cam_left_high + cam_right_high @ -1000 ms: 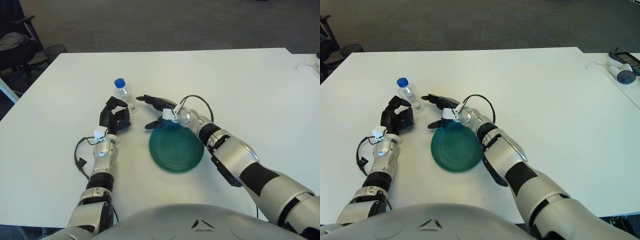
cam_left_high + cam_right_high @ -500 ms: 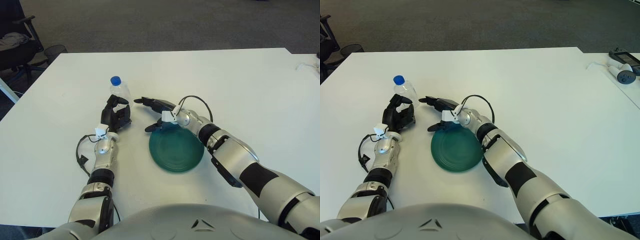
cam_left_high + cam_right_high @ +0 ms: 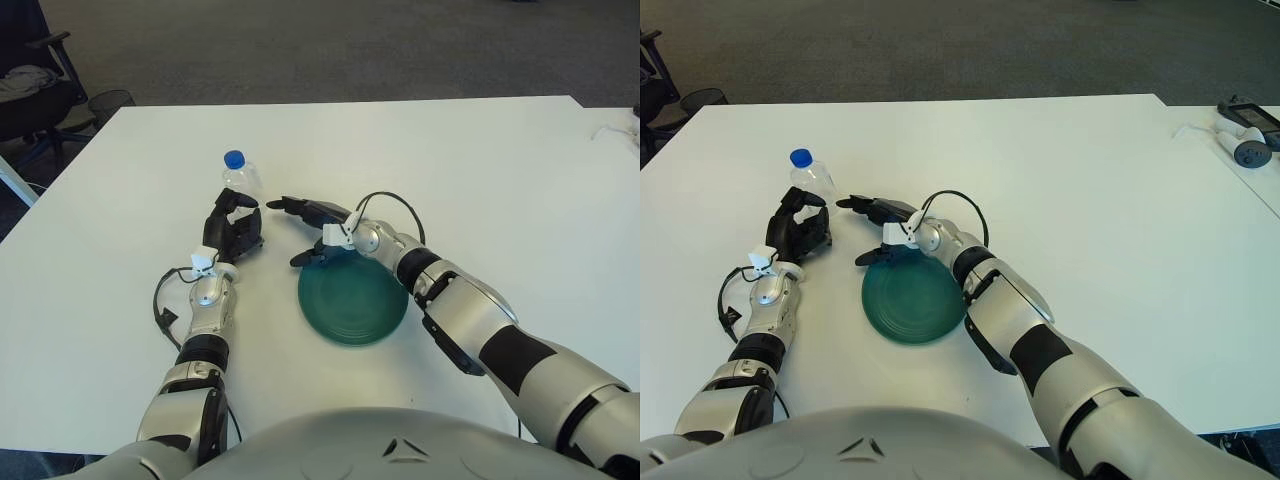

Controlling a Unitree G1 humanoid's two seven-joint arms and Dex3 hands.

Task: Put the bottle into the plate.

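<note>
Leftmost, the small clear plastic bottle with a blue cap (image 3: 240, 178) is just beyond the black-fingered left hand (image 3: 232, 232), whose fingers are curled; whether the bottle's base is clear of the white table cannot be told. Nor can it be told whether the bottle is gripped or at all tilted. Just beside it, the right hand (image 3: 312, 224) is being held with fingers spread and nothing in them, at the far rim of the round dark-green plate (image 3: 353, 299), seemingly to guard or receive the bottle. The plate is being left empty near the bottle, to its right, with bare tabletop around it, so a short rightward carry looks unobstructed except by the right hand's fingers.
</note>
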